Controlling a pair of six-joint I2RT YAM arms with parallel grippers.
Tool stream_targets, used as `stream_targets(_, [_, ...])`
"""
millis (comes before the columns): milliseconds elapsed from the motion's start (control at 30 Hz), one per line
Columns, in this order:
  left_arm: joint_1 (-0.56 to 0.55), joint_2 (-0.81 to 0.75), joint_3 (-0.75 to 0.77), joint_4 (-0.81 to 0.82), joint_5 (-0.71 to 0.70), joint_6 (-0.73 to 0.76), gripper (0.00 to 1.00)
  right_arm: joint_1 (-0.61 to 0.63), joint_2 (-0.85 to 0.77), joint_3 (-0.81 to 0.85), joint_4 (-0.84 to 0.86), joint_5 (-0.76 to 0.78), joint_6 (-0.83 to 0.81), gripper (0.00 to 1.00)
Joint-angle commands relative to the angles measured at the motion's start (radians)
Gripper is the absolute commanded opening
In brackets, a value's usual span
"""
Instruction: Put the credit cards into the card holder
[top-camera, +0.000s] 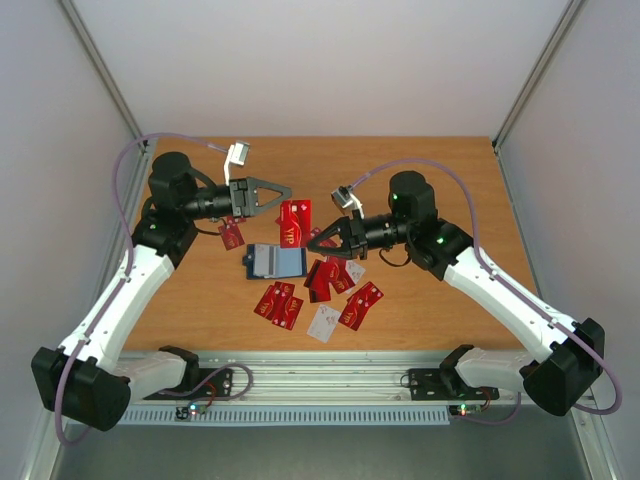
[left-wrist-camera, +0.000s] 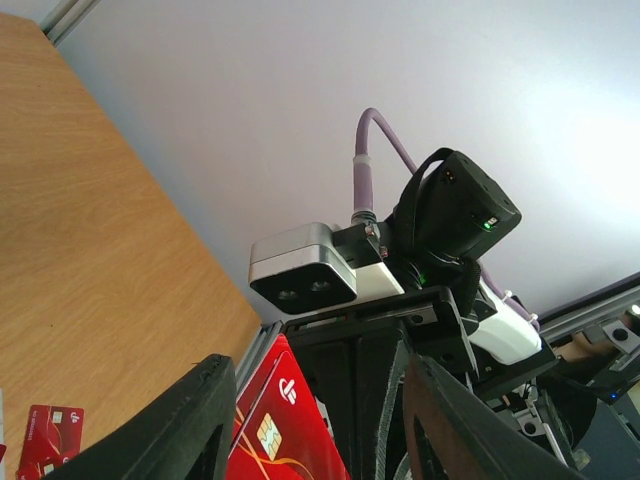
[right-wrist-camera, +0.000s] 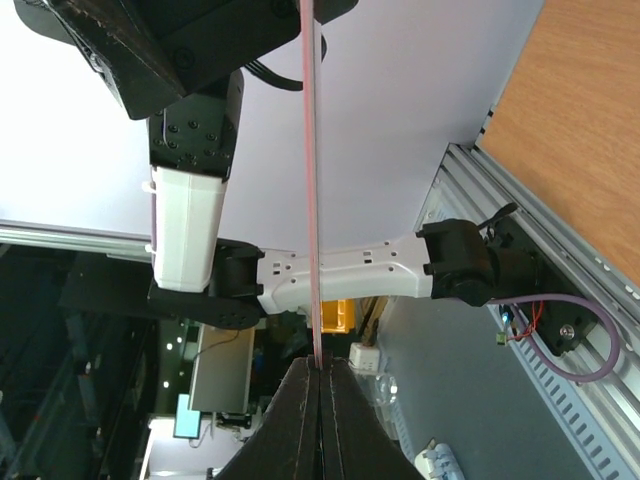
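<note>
Card holder (top-camera: 275, 261) lies open on the table (top-camera: 430, 180), mid-table between the two arms, pale blue inside facing up. Credit cards (top-camera: 330, 278) are scattered just right of it and nearer the bases, mostly red, plus two white cards (top-camera: 325, 323). A stray red card (top-camera: 231, 234) lies by the left arm. Right gripper (top-camera: 322, 238) is fully closed, pinching the red VIP card (top-camera: 295, 222) by its edge and holding it off the table. Left gripper (top-camera: 275, 200) is about half open, with a finger on either side of that card; contact cannot be told.
</note>
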Motion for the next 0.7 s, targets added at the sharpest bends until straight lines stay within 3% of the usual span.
stream_targets(0, [-0.005, 0.001, -0.009, 0.04, 0.028, 0.001, 0.48, 0.007, 0.006, 0.037, 0.03, -0.018, -0.005, 0.01])
stream_targets(667, [-0.024, -0.006, -0.014, -0.033, 0.052, 0.043, 0.48, 0.008, 0.022, 0.053, 0.038, 0.018, 0.0, 0.01])
